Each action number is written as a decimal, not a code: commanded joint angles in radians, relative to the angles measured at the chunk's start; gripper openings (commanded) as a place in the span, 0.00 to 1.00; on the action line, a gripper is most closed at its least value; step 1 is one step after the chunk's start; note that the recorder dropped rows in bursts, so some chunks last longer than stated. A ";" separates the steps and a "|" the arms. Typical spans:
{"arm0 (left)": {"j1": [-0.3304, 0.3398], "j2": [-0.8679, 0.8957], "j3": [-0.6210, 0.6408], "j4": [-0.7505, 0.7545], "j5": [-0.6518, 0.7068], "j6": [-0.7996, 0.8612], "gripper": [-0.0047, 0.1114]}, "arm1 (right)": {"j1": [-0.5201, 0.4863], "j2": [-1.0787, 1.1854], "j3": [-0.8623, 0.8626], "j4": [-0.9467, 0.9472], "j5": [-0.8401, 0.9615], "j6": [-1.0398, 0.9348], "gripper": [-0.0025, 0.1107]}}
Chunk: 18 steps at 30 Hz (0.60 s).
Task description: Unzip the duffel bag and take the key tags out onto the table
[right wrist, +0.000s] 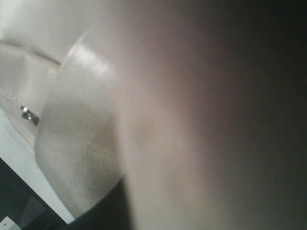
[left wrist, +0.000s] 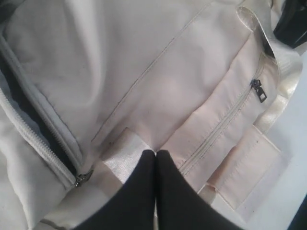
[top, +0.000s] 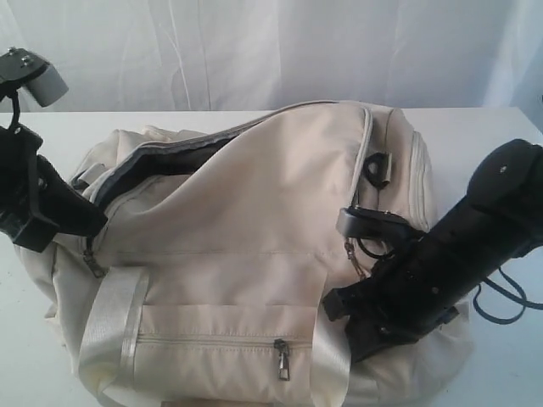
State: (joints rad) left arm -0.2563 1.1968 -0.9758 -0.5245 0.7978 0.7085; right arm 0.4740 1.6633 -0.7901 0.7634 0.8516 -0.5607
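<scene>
A: Beside the left end effector [left wrist: 155,154], tips together, sits the zip pull [left wrist: 82,178] — the firm hold is on the fabric of a limp duffel bag [left wrist: 158,72].
B: Right end effector [top: 344,309] closed against it too; key tags unseen.

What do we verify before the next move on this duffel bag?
1. Main zip of the duffel bag fully open: not ok, it gapes only along its left part.
2. Left gripper on the zip pull: not ok, it is shut and the pull lies apart from it.
3. Right gripper grasp: cannot tell, it is shut against the fabric and its view is blurred.
4. Key tags in sight: not ok, none in any view.
5. Front pocket zip closed: ok.
</scene>
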 commanded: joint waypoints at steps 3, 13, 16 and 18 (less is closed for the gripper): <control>-0.007 -0.010 0.005 -0.043 0.029 -0.007 0.04 | 0.007 0.102 -0.088 0.025 -0.136 -0.006 0.05; -0.007 -0.010 -0.030 -0.061 0.083 -0.007 0.04 | 0.004 0.203 -0.246 0.017 -0.152 0.028 0.05; -0.007 -0.010 -0.030 -0.061 0.085 -0.007 0.04 | 0.003 0.215 -0.287 -0.006 -0.141 0.028 0.05; -0.007 -0.010 -0.030 -0.061 0.085 -0.005 0.04 | 0.003 0.217 -0.316 -0.039 -0.082 0.045 0.05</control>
State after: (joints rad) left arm -0.2563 1.1961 -1.0001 -0.5619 0.8635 0.7085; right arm 0.4804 1.8627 -1.0650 0.7554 0.8430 -0.5357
